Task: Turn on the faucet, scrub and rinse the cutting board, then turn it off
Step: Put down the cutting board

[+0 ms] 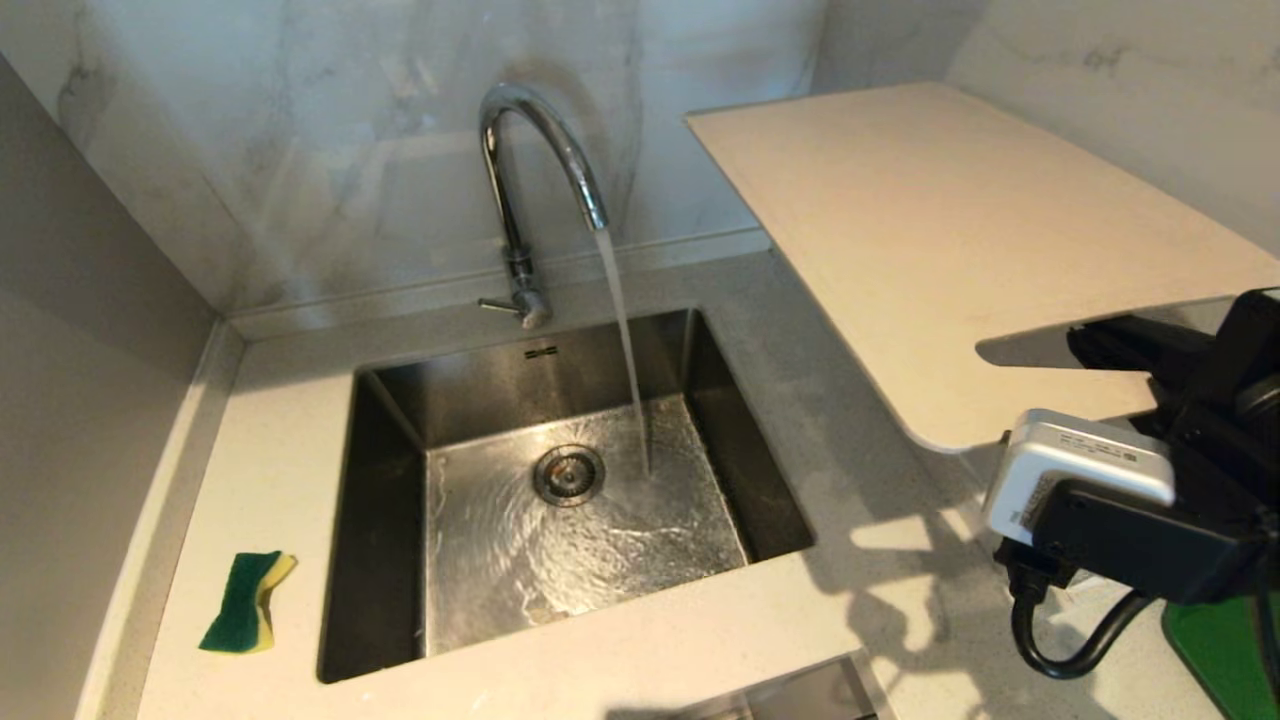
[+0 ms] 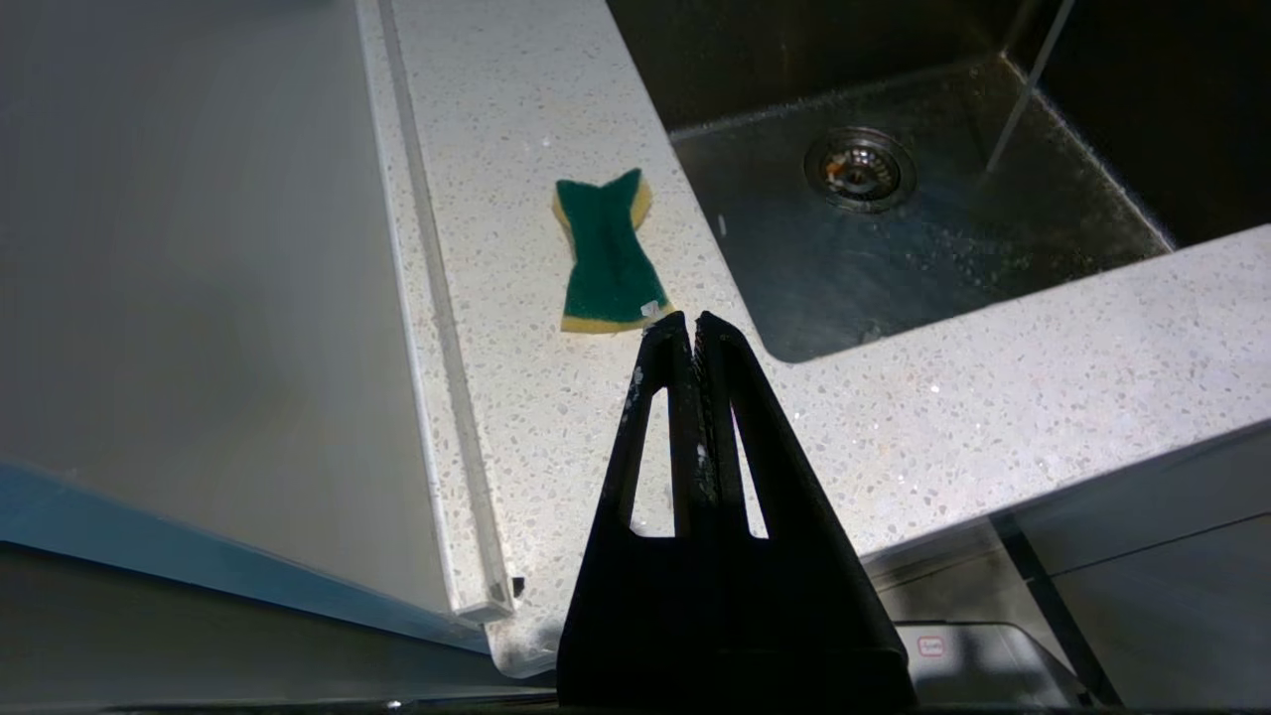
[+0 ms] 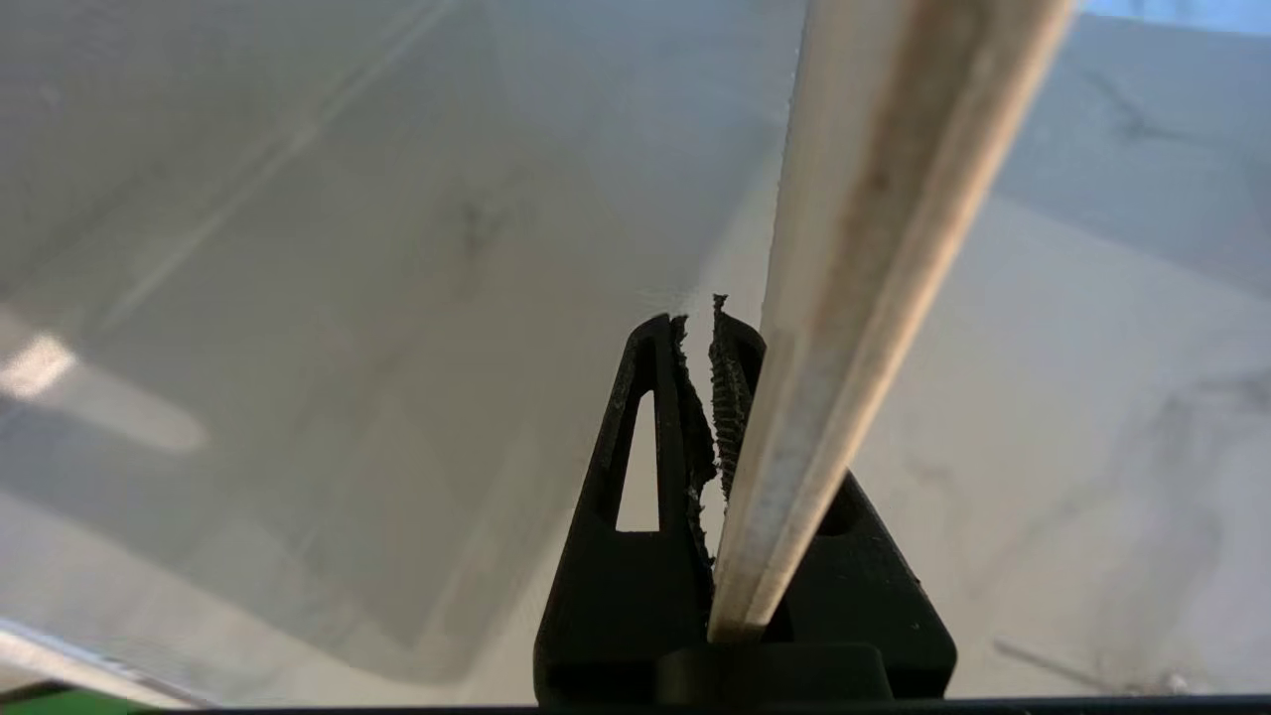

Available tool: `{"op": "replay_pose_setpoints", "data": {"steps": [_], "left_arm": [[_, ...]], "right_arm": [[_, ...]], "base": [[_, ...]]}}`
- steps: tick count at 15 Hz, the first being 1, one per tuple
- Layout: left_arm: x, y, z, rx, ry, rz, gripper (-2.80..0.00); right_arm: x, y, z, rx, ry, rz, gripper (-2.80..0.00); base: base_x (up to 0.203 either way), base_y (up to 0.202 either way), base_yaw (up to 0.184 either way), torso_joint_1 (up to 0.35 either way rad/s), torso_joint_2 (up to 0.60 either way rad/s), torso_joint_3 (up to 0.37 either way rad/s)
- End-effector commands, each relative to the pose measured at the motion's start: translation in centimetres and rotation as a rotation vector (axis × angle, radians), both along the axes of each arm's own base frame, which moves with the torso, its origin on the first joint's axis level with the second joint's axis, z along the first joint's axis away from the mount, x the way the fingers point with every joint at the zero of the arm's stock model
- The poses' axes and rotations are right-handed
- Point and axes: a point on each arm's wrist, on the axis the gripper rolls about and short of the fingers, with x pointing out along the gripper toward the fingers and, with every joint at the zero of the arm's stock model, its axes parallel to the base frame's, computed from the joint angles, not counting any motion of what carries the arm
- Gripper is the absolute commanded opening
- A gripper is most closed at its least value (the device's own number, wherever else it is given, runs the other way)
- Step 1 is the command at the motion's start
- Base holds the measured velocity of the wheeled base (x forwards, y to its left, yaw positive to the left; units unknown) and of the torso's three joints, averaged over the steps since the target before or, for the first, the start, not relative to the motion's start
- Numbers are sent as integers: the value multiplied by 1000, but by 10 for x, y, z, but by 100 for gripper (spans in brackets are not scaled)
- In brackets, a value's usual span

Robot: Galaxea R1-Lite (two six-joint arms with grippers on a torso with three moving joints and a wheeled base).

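Note:
The chrome faucet (image 1: 520,150) stands behind the sink and is running; its stream (image 1: 625,340) falls onto the basin floor beside the drain (image 1: 568,474). The cream cutting board (image 1: 950,230) hangs tilted in the air over the counter right of the sink. My right gripper (image 3: 698,328) is shut on its near edge (image 3: 874,248), which shows edge-on along one finger. In the head view my right arm (image 1: 1180,480) reaches in from the right to the board. My left gripper (image 2: 692,323) is shut and empty, above the counter's front edge, just short of the sponge.
A green and yellow sponge (image 1: 245,600) lies on the speckled counter left of the steel sink (image 1: 380,520). A wall panel (image 2: 199,298) borders the counter on the left, and marble wall runs behind the faucet. The board's shadow falls on the counter at the right.

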Motion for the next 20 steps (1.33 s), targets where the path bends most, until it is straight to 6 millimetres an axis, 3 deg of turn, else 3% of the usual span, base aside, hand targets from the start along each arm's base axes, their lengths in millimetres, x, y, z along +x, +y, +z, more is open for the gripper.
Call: {"op": "replay_pose_setpoints", "data": {"steps": [1,9,13,20], "left_arm": [[0,0,0,0,0,1,-280],[0,0,0,0,-1,0,-280],[0,0,0,0,1,2,-280],[0,0,0,0,0,1,-280]], "right_arm": [[3,3,-2,-14,14,-32,-280],[22,17,-8,-8,23,-60,-280],[29,41,-15,34,-8,-51,-280],[24,36,-45,18,60,-95,-280]], "base": [[0,0,0,0,0,0],[0,0,0,0,0,0],[0,0,0,0,0,0],[0,0,0,0,0,0]]}}
